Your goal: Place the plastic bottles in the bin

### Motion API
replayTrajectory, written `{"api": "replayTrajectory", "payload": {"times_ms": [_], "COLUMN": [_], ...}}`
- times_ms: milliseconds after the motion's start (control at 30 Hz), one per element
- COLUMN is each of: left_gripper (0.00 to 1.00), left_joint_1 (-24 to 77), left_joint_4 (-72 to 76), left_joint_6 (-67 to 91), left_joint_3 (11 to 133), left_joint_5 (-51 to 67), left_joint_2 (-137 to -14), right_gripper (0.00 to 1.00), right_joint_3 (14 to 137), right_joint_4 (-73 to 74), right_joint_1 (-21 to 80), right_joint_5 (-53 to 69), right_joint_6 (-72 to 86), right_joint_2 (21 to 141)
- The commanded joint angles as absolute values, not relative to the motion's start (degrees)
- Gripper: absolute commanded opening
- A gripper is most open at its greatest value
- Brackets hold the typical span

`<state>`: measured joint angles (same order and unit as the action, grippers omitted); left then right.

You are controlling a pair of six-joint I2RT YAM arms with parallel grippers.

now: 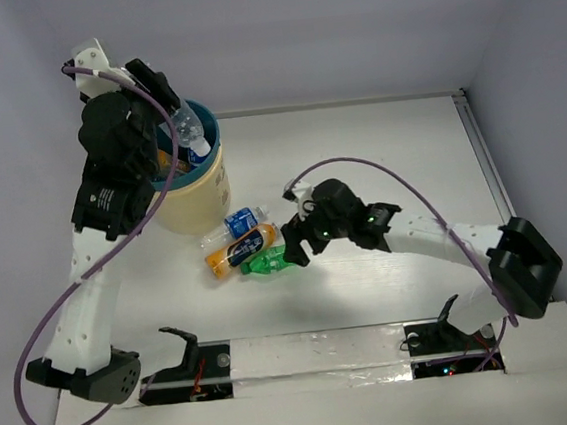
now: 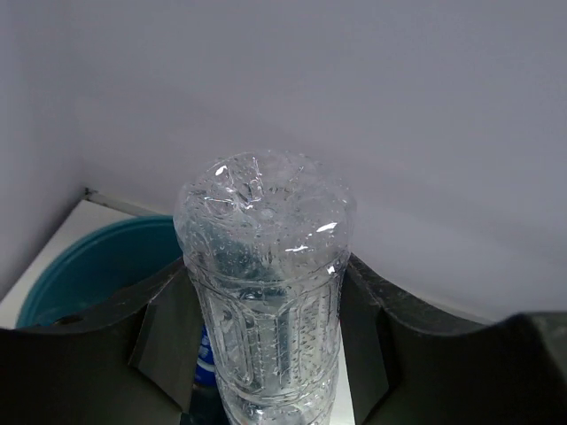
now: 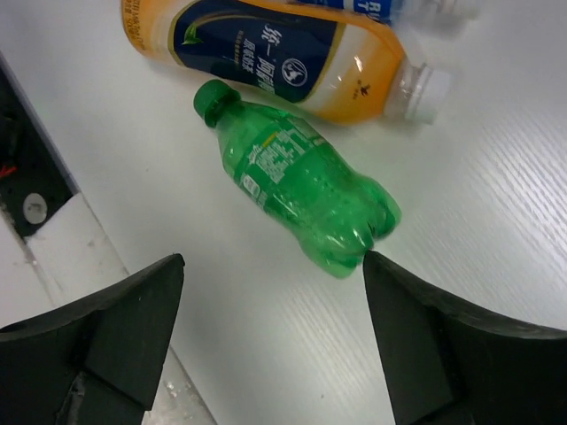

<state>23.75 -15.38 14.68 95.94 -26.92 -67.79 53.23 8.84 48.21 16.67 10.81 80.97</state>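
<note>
We grip a clear, ridged bottle in our left gripper, the teal bin just below it. Our right gripper gapes wide over a green bottle beside an orange bottle

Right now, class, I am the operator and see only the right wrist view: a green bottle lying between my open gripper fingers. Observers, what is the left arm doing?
Observer: The left gripper is shut on a clear bottle.
Operator: Where is that bottle?
Observer: In the top view it overlaps the opening of the bin.
Operator: Where is the bin from my green bottle?
Observer: Close by: the green bottle, orange bottle and blue-labelled bottle lie just beside its wall.
</note>
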Motion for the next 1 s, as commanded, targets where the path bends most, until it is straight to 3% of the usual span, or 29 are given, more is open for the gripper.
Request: {"api": "replayTrajectory", "payload": {"times_ms": [0, 200, 567, 633, 700, 800, 967], "left_gripper": [0.47, 0.47, 0.5, 0.57, 0.75, 0.9, 0.97], "left_joint_1": [19.1, 13.5, 13.0, 13.0, 13.0, 13.0, 13.0], "left_joint_4": [-11.2, -8.7, 1.6, 1.8, 1.7, 1.2, -1.7], "left_joint_6": [15.4, 14.4, 9.2, 9.2, 9.7, 10.6, 12.9], "left_joint_3": [98.6, 96.5, 82.1, 81.0, 80.0, 78.8, 79.5], "left_joint_5": [-24.0, -25.6, -33.0, -32.9, -32.5, -31.6, -27.2], "left_joint_2": [-70.7, -73.6, -72.2, -72.4, -72.5, -72.0, -69.7], "right_gripper": [0.88, 0.93, 0.94, 0.94, 0.94, 0.92, 0.81], "right_joint_3": [60.0, 65.3, 73.8, 74.9, 75.5, 75.1, 72.1], "right_joint_4": [10.2, 14.2, 20.9, 21.7, 22.6, 22.7, 21.0], "right_joint_1": [52.3, 54.7, 57.6, 58.2, 58.8, 59.5, 60.6], "right_joint_5": [10.7, 5.0, 1.4, 1.1, 1.1, 1.7, 3.5], "right_joint_6": [4.9, 0.6, -4.5, -4.7, -4.7, -4.2, -2.7], "right_joint_2": [85.0, 92.9, 103.6, 105.1, 105.9, 106.3, 105.3]}}
